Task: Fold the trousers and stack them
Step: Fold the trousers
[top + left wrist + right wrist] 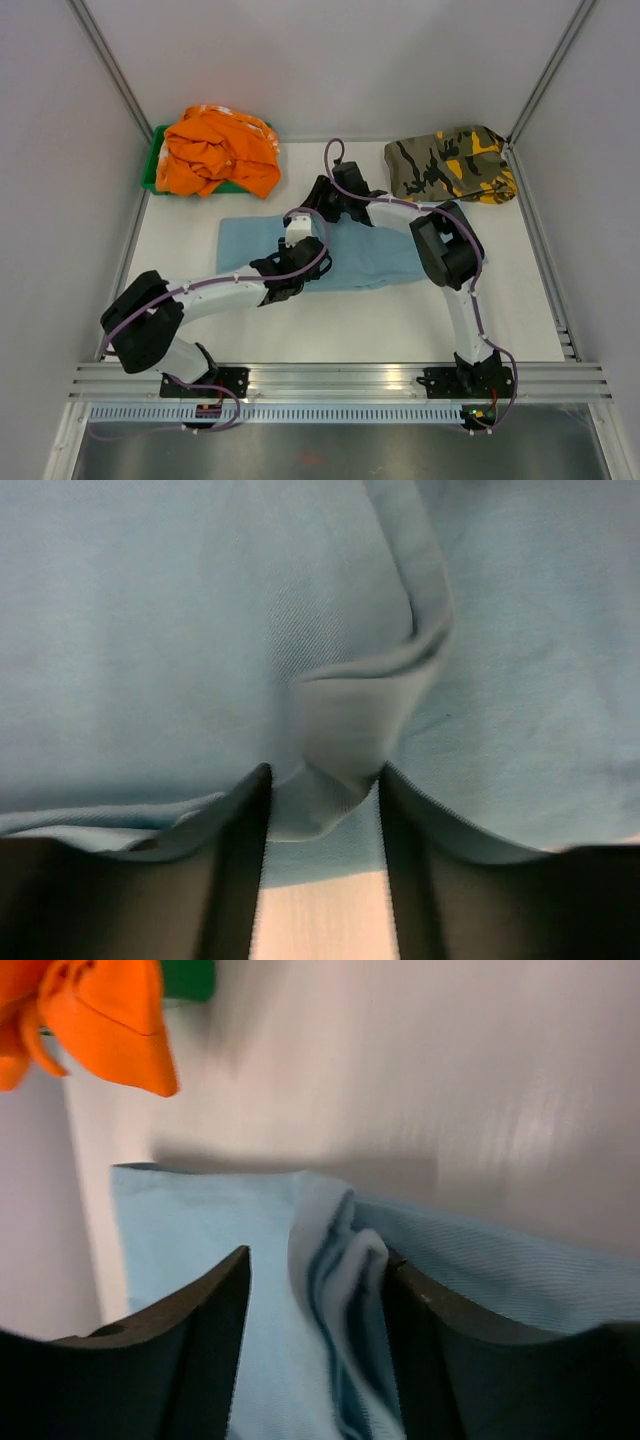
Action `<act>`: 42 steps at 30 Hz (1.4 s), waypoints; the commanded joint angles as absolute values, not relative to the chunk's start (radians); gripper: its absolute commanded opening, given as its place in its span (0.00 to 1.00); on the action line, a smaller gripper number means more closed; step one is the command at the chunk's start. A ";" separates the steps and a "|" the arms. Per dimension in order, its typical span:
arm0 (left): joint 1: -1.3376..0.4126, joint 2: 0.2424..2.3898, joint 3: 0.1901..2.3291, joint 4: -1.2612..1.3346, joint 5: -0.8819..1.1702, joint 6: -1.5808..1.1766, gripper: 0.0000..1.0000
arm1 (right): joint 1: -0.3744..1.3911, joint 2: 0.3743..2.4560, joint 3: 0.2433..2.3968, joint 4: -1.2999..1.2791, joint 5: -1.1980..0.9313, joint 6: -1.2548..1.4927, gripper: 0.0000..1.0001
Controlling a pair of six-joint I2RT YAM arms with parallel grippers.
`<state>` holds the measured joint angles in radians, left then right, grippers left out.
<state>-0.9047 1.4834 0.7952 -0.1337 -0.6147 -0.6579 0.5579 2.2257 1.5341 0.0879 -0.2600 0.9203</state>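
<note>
Left arm is bent sharply at the elbow, forearm reaching forward and right. Left end effector slants downward, jaws partly apart. Right arm rises, then bends left. Right end effector sits low, jaws partly apart.

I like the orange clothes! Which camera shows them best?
The top external view: it shows the whole orange clothes pile in a green bin at the far left. The right wrist view catches only a blurry orange edge; the left wrist view shows none, just the light blue trousers.
</note>
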 commanded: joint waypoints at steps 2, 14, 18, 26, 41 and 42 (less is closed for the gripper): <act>-0.905 1.402 0.856 -0.163 -0.551 -0.647 0.64 | 0.557 2.143 1.637 -0.173 -0.085 0.645 0.68; -0.315 1.164 0.931 -0.472 -0.124 -0.641 0.97 | 0.477 1.778 1.524 -0.433 0.075 0.448 0.78; -0.151 1.218 0.890 -0.474 -0.071 -0.621 0.97 | 0.479 1.652 1.379 -0.385 0.005 0.433 0.77; 0.055 1.347 0.758 -0.344 0.029 -0.588 0.96 | 0.520 1.513 1.155 -0.325 -0.133 0.497 0.76; 0.117 1.358 0.681 -0.235 0.112 -0.583 0.94 | 0.689 1.767 1.115 -0.066 -0.045 0.663 0.75; 0.117 1.355 0.678 -0.233 0.115 -0.583 0.94 | 0.689 1.805 1.135 -0.075 -0.031 0.632 0.76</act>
<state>0.1120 1.3788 0.6922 -0.2878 0.0643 -0.5976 0.6952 1.7535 1.1046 -0.1421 -0.0967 0.6350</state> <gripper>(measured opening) 0.946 0.753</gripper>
